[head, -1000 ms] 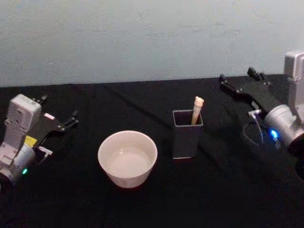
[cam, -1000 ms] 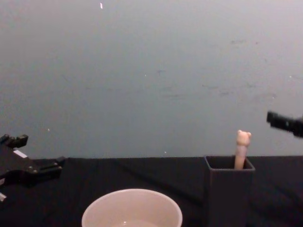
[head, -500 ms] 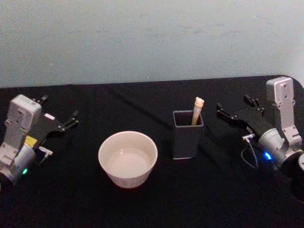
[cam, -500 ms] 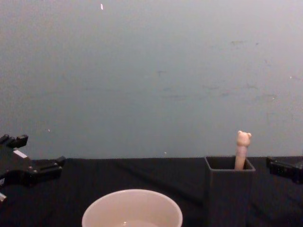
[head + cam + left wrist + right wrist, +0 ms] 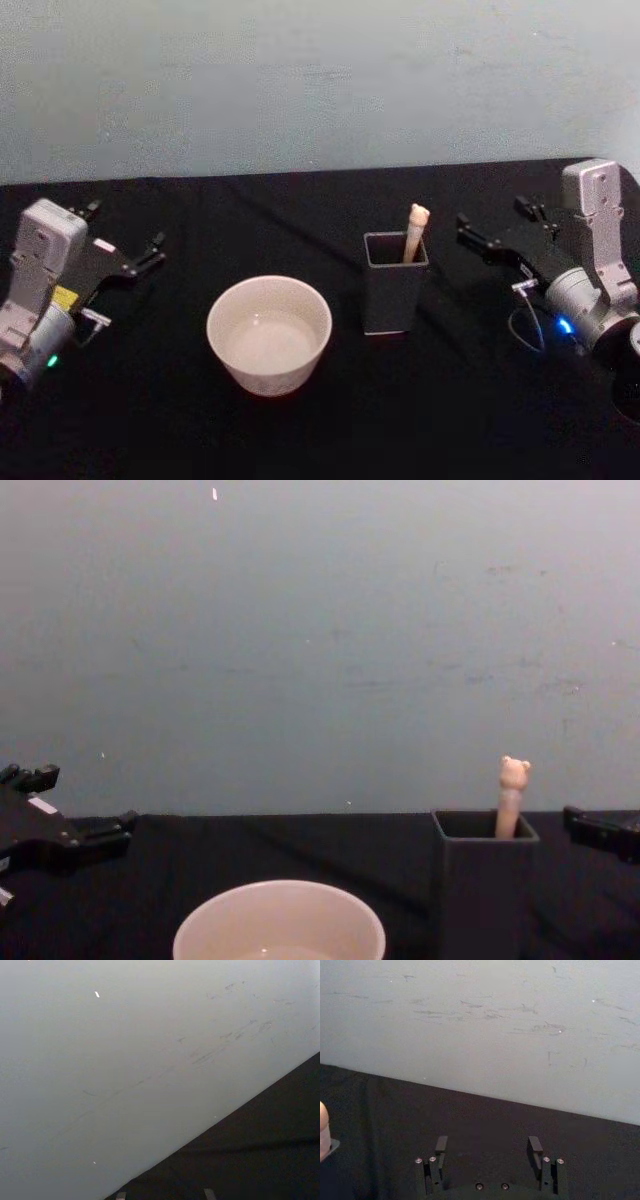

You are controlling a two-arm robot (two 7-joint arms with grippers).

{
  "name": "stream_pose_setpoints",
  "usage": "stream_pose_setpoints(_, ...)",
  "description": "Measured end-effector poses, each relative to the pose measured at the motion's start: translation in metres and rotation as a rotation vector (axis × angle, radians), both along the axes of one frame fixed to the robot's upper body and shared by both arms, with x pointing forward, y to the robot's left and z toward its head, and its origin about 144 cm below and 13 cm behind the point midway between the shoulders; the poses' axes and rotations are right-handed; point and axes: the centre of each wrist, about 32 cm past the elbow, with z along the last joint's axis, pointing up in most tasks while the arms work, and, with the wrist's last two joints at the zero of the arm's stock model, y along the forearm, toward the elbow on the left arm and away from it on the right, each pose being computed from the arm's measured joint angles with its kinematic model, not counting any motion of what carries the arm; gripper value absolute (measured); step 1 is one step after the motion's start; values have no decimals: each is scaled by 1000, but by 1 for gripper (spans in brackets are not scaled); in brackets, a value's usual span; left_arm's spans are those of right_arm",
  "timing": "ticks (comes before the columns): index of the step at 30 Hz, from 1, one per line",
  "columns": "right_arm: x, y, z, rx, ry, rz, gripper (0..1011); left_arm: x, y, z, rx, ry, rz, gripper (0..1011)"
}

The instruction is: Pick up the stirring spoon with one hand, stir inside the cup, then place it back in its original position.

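Observation:
The stirring spoon stands in the dark grey square holder, its beige bear-head handle sticking up above the rim. The cream-white cup sits on the black table to the left of the holder and apart from it. My right gripper hovers low to the right of the holder, open and holding nothing, pointing past it toward the back wall. In the right wrist view its two fingers stand wide apart. My left gripper rests open at the far left.
A black cloth covers the table, with a pale grey-blue wall behind it. The cup looms large and low in the chest view. Between the right gripper and the holder is a short gap of bare cloth.
My right arm came down from a raised pose at the far right to a low hover beside the holder, then held nearly still. The spoon, cup and left arm have not moved.

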Motion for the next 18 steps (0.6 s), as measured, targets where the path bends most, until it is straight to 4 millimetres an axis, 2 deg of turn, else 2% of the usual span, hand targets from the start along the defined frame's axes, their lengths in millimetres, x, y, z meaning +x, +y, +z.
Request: stream_pose_setpoints(18,0,0,1,2,-3,0,1002,0,0,0,0,0,0,1001)
